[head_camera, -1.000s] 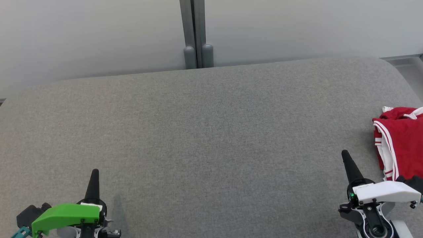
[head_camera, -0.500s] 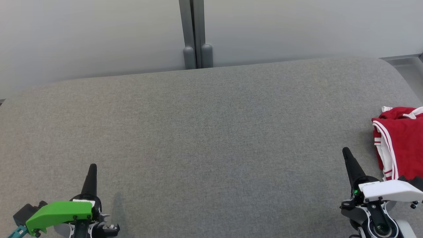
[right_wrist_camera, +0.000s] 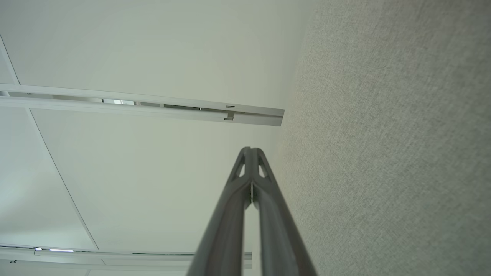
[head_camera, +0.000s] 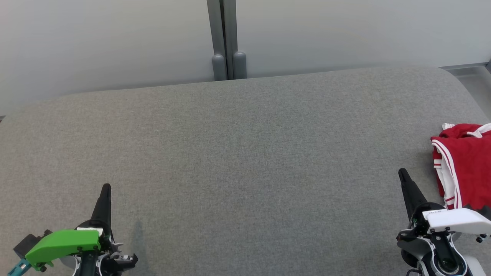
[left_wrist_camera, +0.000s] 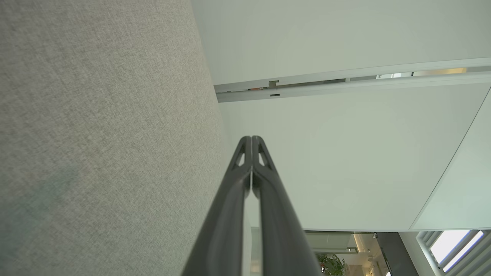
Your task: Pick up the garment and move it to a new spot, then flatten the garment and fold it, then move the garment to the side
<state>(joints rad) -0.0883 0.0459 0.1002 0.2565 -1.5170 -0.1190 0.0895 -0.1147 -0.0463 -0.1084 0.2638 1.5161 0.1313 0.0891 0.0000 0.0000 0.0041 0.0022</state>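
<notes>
Compared with a second ago, the left claw (head_camera: pixel 106 188) has its tip further up the head view, reaching further out over the grey worktop (head_camera: pixel 245 145), and its green housing sits a little further left in the frame. The right claw (head_camera: pixel 402 171) has edged forward only a little. The whole picture has slid slightly left, so the camera has turned a touch. The garment lies as it did.

Both claws are clenched with nothing in them. In each wrist view the dark fingers (left_wrist_camera: pixel 230 214) (right_wrist_camera: pixel 230 222) press together along their length.

The red garment (head_camera: pixel 466 165), trimmed with white stripes, lies folded at the worktop's right end, cut off by the edge of the frame. The right claw is just beside its left border, not touching it.

The worktop's far edge runs along the pale wall (head_camera: pixel 115 42), where a grey post (head_camera: pixel 225 38) stands. Its far corners are rounded. Between the two claws and out to that far edge, bare fabric stretches wide.
</notes>
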